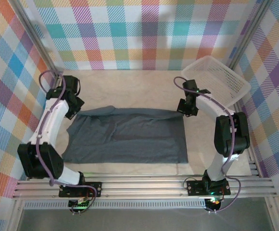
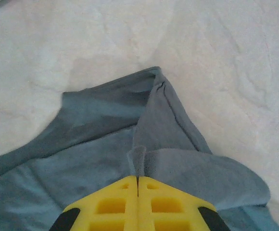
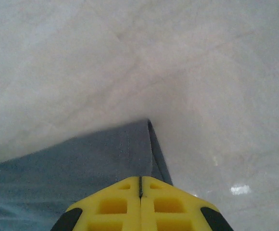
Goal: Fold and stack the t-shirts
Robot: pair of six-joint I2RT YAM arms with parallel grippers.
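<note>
Nearest the lens in the left wrist view, the left gripper [image 2: 137, 179] has its yellow fingers [image 2: 111, 207] pressed flat together. A puckered fold of the t-shirt [image 2: 91, 159] is pinched at their tips. Cloth rises in a ridge from the tips toward a sleeve edge that lies on the cream table covering [image 2: 226, 57].

In the right wrist view, the right gripper [image 3: 140, 179] is likewise clenched, with no gap between its fingers [image 3: 171, 207]. The stitched hem corner of the shirt [image 3: 82, 159] runs straight into the tips and appears to be gripped there.

From above, one dark slate-grey t-shirt [image 1: 130, 137] lies spread across the middle of the table. It spans most of the width between the two arms, and its near edge sits close to the aluminium rail [image 1: 144, 185] at the table's near edge.
- Left gripper [image 1: 76, 109]: at the shirt's far-left corner.
- Right gripper [image 1: 185, 109]: at its far-right corner.
- The far edge of the cloth runs between the two grippers, with slight wrinkling.

A white lattice basket [image 1: 219, 77] sits tilted at the table's far-right corner, apart from the shirt.
</note>
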